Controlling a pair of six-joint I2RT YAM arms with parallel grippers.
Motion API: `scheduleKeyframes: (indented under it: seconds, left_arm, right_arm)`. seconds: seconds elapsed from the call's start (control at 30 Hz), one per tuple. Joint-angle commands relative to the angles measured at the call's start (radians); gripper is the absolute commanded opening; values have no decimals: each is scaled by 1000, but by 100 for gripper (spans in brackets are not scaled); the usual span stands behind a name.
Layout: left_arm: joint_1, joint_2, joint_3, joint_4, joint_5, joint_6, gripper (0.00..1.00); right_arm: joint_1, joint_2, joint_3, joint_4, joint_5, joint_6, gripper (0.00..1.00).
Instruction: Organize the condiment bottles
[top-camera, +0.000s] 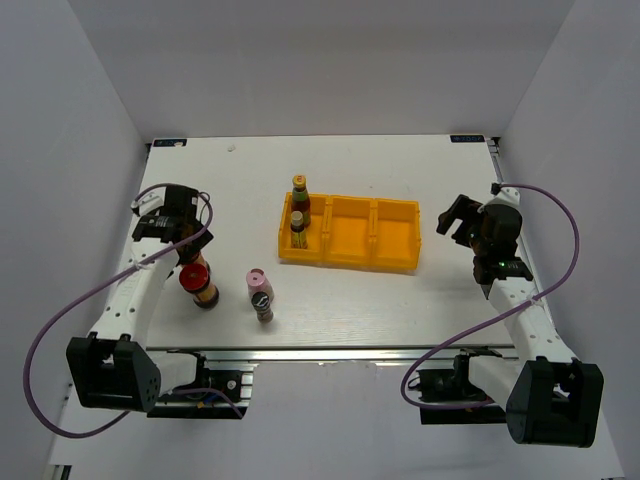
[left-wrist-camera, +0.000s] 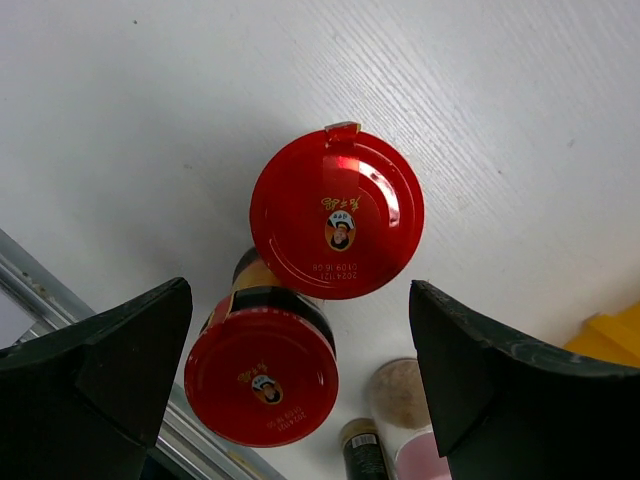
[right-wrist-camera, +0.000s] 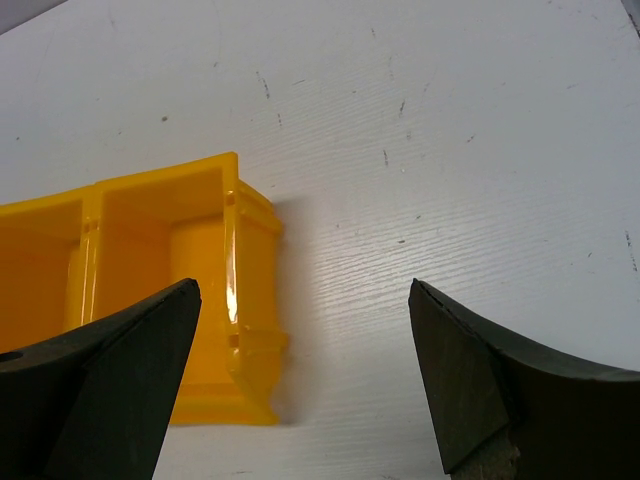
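left hand (left-wrist-camera: 300, 295): released, black wedge-shaped fingers spread wide, nothing gripped, hovering over the two squat jars.
upper red-capped jar (left-wrist-camera: 337, 214): right under the left hand, in the gap between its fingers. It has a wide, round, glossy red plastic cap with a little face logo, printed digits and a small tab on the rim.
lower red-capped jar (left-wrist-camera: 262, 375): just beside the first one and closer to the left finger. Same shiny cap, with a dark body and a yellowish label band peeking out. Can't tell if the two jars actually touch.
pink-capped bottle (top-camera: 260, 293): upright on the surface (top-camera: 400, 300), off to the left hand's right and apart from the red jars. It's slim, with a pale, see-through body and a pale pink cap.
yellow-capped bottles (top-camera: 298, 228): two slim ones with dark-looking bodies, well to the right of the left hand. Both look to be standing in the tray's end compartment on that hand's side, one behind the other.
tray (top-camera: 350, 258): smooth yellow plastic, three boxy compartments in a row, sitting to the left of the right hand. From that wrist, its end wall is just by the left finger.
right hand (right-wrist-camera: 303, 290): released too, fingers wide apart, holding nothing, over the white, faintly scuffed surface.
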Motion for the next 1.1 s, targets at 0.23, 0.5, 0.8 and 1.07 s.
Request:
scheduleKeyframes:
  seconds: [0.23,0.5,0.8,1.07]
  left_arm:
    - [45,59,-20,155,55,19,98]
    - [53,125,-27,166,27,-1,98]
    - [54,142,-26,162,25,-9,86]
    - [54,152,-26,165,42,-6,59]
  right_arm:
    - [2,-11,30,52,-79,-3,89]
    - [2,-66,15,61,-101,19,89]
    - [2,-146,27,-2,-57,42,89]
    - [2,-123,27,4,-57,45,89]
